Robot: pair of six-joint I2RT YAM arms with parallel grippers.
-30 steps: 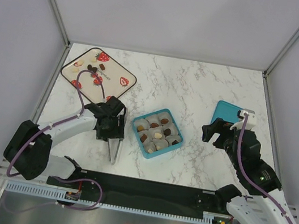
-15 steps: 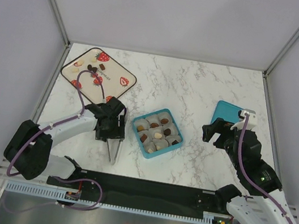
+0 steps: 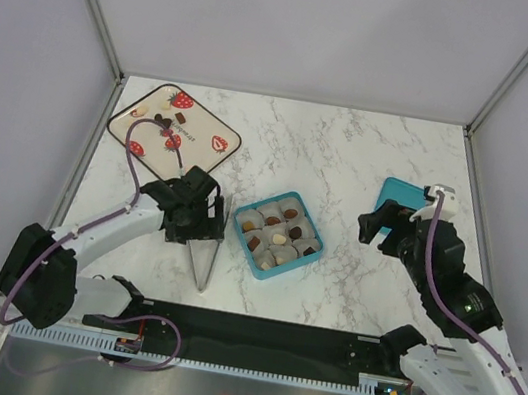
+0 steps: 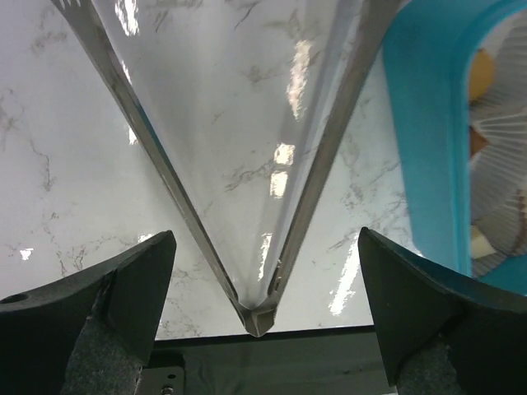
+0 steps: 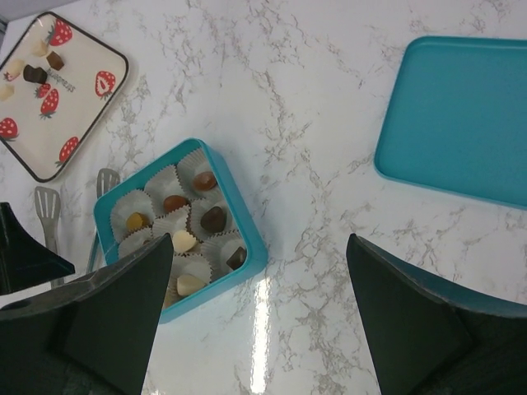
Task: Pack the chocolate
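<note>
Straddling the closed end of a pair of steel tongs, the left gripper stood with its jaws spread fully, each black finger well clear of the metal and holding nothing. The tongs lay flat on the marble table, a thin, mirror-bright V widening toward the top of the left wrist view. The right gripper hung equally wide and empty.

Just right of the tongs sat the teal box, square, smooth and round-cornered, lined with pleated white paper cups. Most cups held a chocolate, glossy lumps in dark brown, caramel and cream. A few more pieces lay on the strawberry-printed tray at the upper left of the right wrist view. The flat teal lid lay at the upper right, well apart from the box.

The packing looked nearly done, with the tongs out of the grip. If more pieces were to go in, the left jaws would need to close squarely on both thin, slippery arms; otherwise the lid waited for fitting.
</note>
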